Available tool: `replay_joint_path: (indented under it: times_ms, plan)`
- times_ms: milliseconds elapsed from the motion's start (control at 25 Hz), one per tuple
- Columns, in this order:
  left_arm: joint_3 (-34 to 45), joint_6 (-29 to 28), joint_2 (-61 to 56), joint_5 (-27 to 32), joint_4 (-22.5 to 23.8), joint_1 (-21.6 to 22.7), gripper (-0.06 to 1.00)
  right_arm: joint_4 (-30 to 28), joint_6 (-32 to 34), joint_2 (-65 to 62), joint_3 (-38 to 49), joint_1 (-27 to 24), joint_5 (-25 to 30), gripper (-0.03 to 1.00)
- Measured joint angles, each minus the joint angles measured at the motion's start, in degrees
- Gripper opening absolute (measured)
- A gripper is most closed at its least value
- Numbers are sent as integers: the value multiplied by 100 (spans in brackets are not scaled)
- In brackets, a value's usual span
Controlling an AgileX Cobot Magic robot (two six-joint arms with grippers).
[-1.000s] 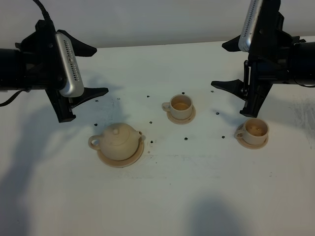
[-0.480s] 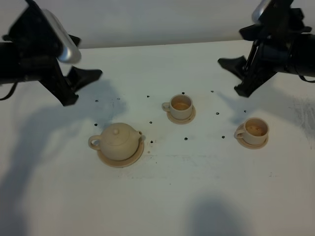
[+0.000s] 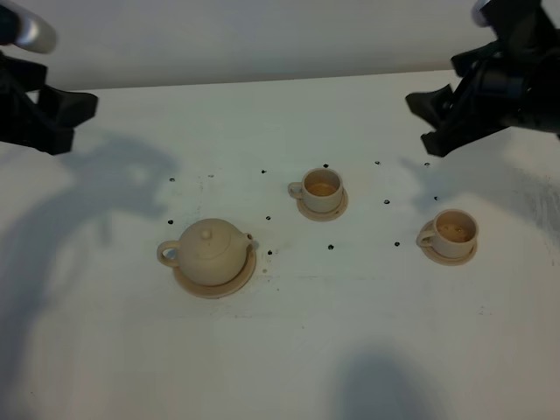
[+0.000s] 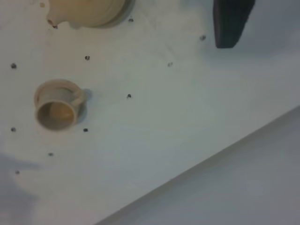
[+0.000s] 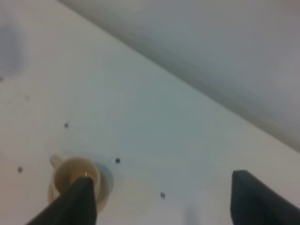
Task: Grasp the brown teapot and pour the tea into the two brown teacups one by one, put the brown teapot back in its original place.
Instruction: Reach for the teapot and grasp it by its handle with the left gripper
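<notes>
The brown teapot (image 3: pixel 210 249) stands upright on its flat tan saucer disc (image 3: pixel 229 282), left of centre. The two brown teacups stand on small saucers, one in the middle (image 3: pixel 322 187) and one at the right (image 3: pixel 453 232); both hold amber liquid. My left gripper (image 3: pixel 74 122) is open and empty at the far left back, well away from the teapot. My right gripper (image 3: pixel 423 122) is open and empty behind the right cup. The left wrist view shows the teapot's edge (image 4: pixel 89 9), a teacup (image 4: pixel 58 105) and one finger (image 4: pixel 232 23). The right wrist view shows a teacup (image 5: pixel 75 180) partly behind one finger (image 5: pixel 77 201).
The white table (image 3: pixel 350 332) carries several small dark specks around the cups and teapot. Its back edge meets a pale wall (image 3: pixel 262 35). A shadow falls on the front edge.
Both arms have drawn back and outward toward the far corners, the left nearly out of view. The teapot and both cups have not moved.
</notes>
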Motion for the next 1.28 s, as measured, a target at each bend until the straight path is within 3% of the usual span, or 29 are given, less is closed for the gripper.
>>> replay_joint_path:
  times_ms: [240,440,640,800,960,1280]
  plan:
    - [0,-718,-176,236,135,103,58,-922,1674,-640,0,-409,411,58]
    - [0,-1048,-176,736,163,108,58,-2054,3509,-1145,0,-854,1548,58]
    - [0,-1169,-182,1330,285,108,58,-3100,5071,-1760,0,-896,2779,58]
    - [0,-1667,-259,1367,630,108,56,-3525,5509,-2264,0,-896,3543,58]
    - [0,-2228,-405,1372,1023,108,52,-3614,5750,-2959,0,-896,3952,58]
    - [0,-2673,-609,1547,1190,108,50,-4611,6574,-4633,78,-896,4632,58]
